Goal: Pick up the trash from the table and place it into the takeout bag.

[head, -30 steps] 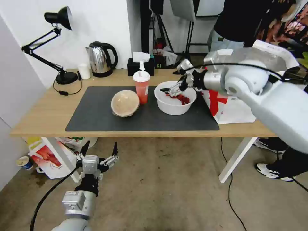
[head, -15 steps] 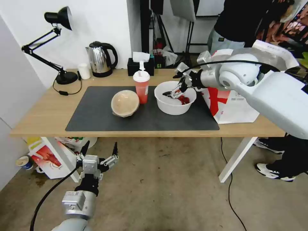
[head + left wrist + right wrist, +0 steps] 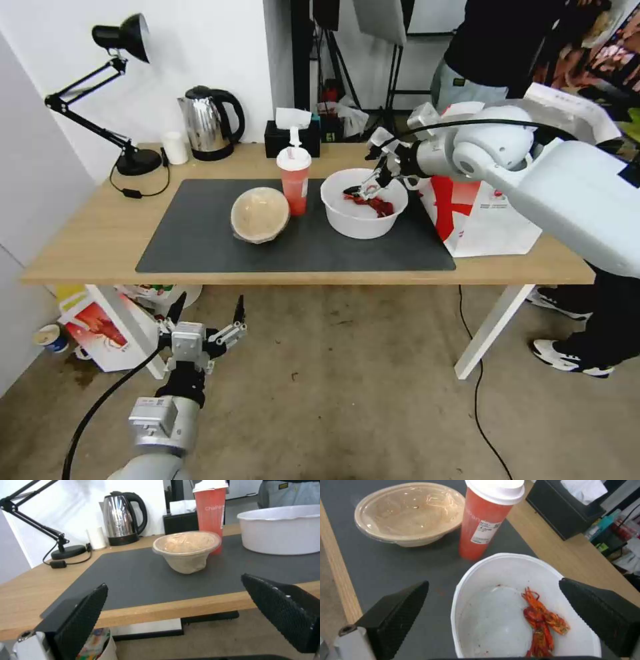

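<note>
- The right arm is reaching forward and inward across the front of the robot, its right gripper (image 3: 365,189) pointing down with the fingers (image 3: 398,610) spread wide apart.
- The left arm is hanging low in front of the robot, its left gripper (image 3: 205,312) pointing forward with the fingers (image 3: 83,612) spread apart.

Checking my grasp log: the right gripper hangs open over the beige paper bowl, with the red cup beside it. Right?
Not quite. The right gripper hangs open over the white plastic bowl holding crayfish scraps, as the right wrist view shows. The red cup does stand beside it; the beige paper bowl sits past the cup.
</note>
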### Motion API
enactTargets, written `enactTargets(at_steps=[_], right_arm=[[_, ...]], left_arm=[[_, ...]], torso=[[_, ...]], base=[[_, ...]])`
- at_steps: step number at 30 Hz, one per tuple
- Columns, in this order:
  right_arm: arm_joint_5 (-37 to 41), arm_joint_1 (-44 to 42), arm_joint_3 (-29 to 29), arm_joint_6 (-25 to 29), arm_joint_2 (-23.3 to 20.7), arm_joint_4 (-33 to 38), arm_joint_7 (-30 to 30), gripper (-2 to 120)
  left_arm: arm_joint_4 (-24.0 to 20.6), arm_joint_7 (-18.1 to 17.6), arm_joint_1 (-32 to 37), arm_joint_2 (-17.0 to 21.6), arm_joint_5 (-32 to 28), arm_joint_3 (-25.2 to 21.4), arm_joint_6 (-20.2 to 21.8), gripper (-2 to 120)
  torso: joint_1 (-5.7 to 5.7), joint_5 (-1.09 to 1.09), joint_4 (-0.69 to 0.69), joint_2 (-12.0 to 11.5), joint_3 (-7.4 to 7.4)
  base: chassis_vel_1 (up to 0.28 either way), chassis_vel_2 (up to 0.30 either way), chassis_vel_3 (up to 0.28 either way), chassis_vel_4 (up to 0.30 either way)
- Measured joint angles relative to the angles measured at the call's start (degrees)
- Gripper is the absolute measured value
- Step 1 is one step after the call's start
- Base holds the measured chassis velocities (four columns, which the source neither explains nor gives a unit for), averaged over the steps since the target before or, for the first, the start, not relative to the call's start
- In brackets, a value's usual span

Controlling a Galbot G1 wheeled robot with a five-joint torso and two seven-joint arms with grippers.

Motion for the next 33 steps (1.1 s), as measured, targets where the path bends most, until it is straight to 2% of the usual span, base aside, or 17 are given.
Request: enactTargets(at_steps=[14,22,24,33], right_arm=[[-1.58,-0.02,-2.22,0.02,1.78,-2.85,-0.95,100],[-1.19,1.55,-5.40,0.04,0.50,-1.41,-1.60,100],[1.53,2.36,-7.17,0.04,-0.65,-0.17,-1.59,100],[5.37,2.50,-7.44,0.04,-2.25,1.58,-1.01,100]], left_arm=[[0.00,0.00,0.00,0.00,0.00,0.00,0.00,100],[0.00,0.00,0.00,0.00,0.00,0.00,0.00,100],[0.00,0.00,0.00,0.00,0.00,0.00,0.00,100],[0.00,0.00,0.00,0.00,0.00,0.00,0.00,100]], torso=[[0.00,-0.01,0.00,0.00,0.00],[0.00,-0.02,0.00,0.00,0.00],[0.00,0.00,-0.01,0.00,0.00],[0.00,0.00,-0.01,0.00,-0.01]], base=[[0.000,0.000,0.000,0.000],[0.000,0.000,0.000,0.000],[0.000,0.000,0.000,0.000],[0.000,0.000,0.000,0.000]])
